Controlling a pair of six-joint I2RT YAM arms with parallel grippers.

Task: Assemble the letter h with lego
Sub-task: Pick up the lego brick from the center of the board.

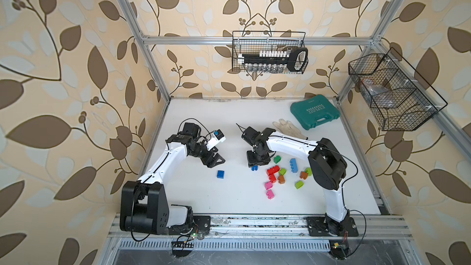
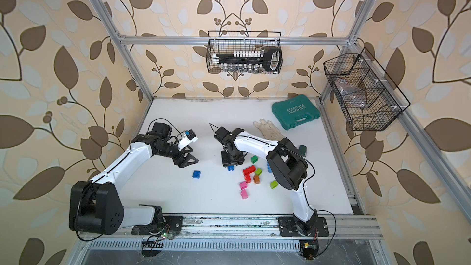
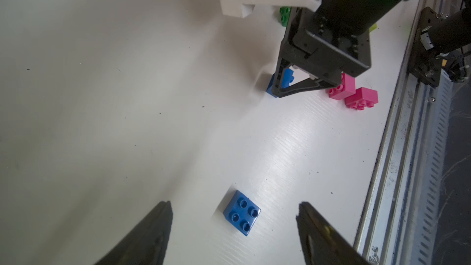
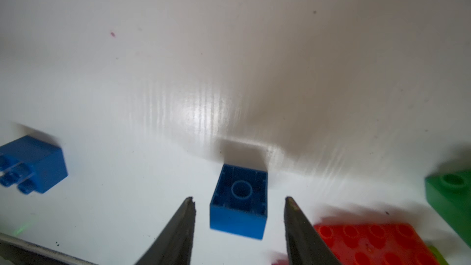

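The white tabletop [image 1: 216,118] fills most of my view. The teal plastic carry case [image 1: 314,114] lies at its far right corner, and the limp white fabric glove [image 1: 288,126] is just beside the case.

My left pincer [image 1: 216,162] hangs over bare table with its jaws spread wide and nothing between them. A blue square studded plastic brick [image 1: 220,173] sits studs-up near it, on the side toward the rail, and is untouched.

My right pincer [image 4: 239,198] is low at the table with its jaws partly apart. It straddles a second blue plastic brick [image 4: 238,215], which lies on its side with the hollow underside toward the wrist camera. I can see a gap between each finger and that brick, so nothing is gripped.

The rest of the lego lies loose on the table to the right of that pincer:
- red bricks [image 1: 273,172]
- a long light blue brick [image 1: 293,165]
- a green brick [image 1: 277,159]
- pink bricks [image 1: 269,185], nearest the rail
- orange bricks [image 1: 281,179]
- lime bricks [image 1: 299,184]

Some of these touch their neighbours.
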